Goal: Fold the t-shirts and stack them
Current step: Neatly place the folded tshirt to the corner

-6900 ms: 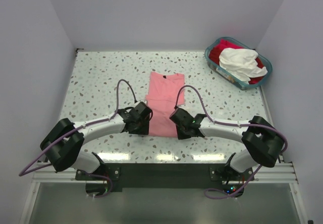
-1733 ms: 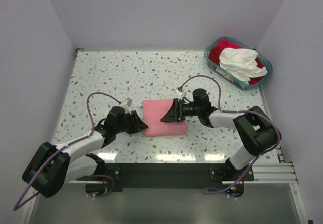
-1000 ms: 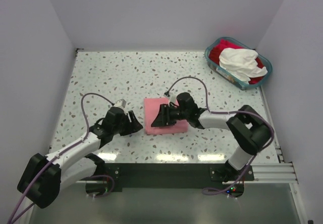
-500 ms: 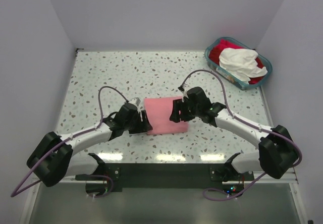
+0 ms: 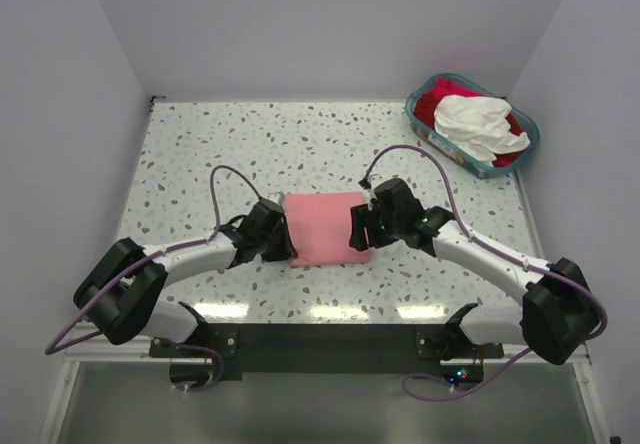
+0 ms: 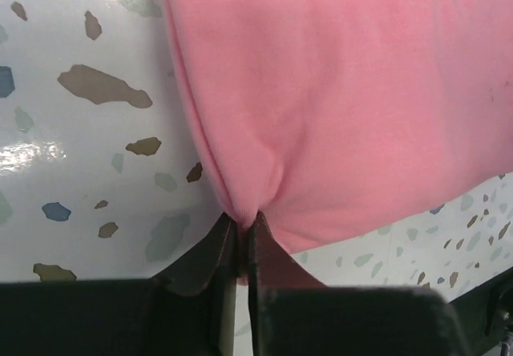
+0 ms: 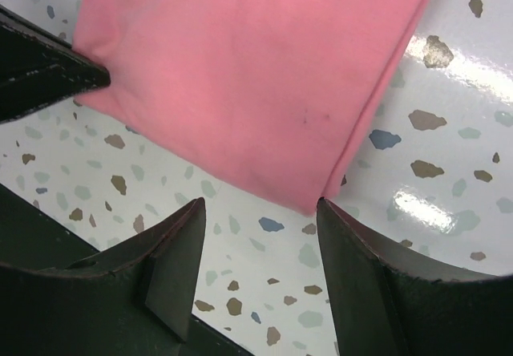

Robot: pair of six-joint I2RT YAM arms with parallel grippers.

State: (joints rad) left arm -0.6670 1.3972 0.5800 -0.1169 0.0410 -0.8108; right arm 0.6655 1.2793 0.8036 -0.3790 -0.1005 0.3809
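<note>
A salmon-pink t-shirt (image 5: 322,226) lies folded into a small rectangle on the speckled table, near its front middle. My left gripper (image 5: 288,248) is at the shirt's near left edge. In the left wrist view the gripper (image 6: 243,224) is shut on a pinch of the pink cloth (image 6: 337,91), which puckers at the tips. My right gripper (image 5: 362,236) is at the near right corner of the fold. It (image 7: 260,205) stands open, its fingers either side of the pink corner (image 7: 240,75), raised over the table, nothing between them.
A teal basket (image 5: 470,167) stands at the back right corner, holding a crumpled white t-shirt (image 5: 478,122) on top of a red one (image 5: 432,99). Grey walls close the table on three sides. Cables loop over both arms.
The left gripper, open half a second ago, has shut on the pink shirt's near left edge. The right gripper has slid slightly toward the near right corner and stays open.
</note>
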